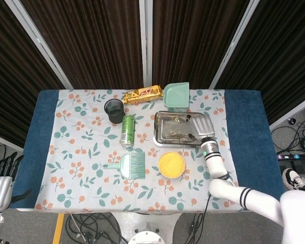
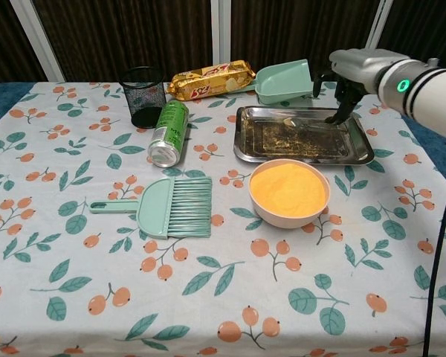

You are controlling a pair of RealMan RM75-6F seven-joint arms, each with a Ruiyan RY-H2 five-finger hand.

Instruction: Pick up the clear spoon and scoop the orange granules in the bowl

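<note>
The clear spoon (image 2: 288, 121) lies flat in the metal tray (image 2: 360, 156), its bowl end to the left and its thin handle running right. My right hand (image 2: 354, 68) hangs over the tray's right end, fingers pointing down to where the handle ends. They no longer pinch the handle. From the head view the right hand (image 1: 203, 125) covers the right part of the tray (image 1: 162, 138). The bowl of orange granules (image 2: 289, 191) stands just in front of the tray, apart from the hand. My left hand (image 1: 1, 182) rests off the table's left corner, holding nothing.
A green can (image 2: 168, 132) lies on its side left of the tray. A green brush (image 2: 174, 207) lies in front of the can. At the back stand a black mesh cup (image 2: 144, 95), a gold snack packet (image 2: 210, 79) and a green scoop (image 2: 283, 80).
</note>
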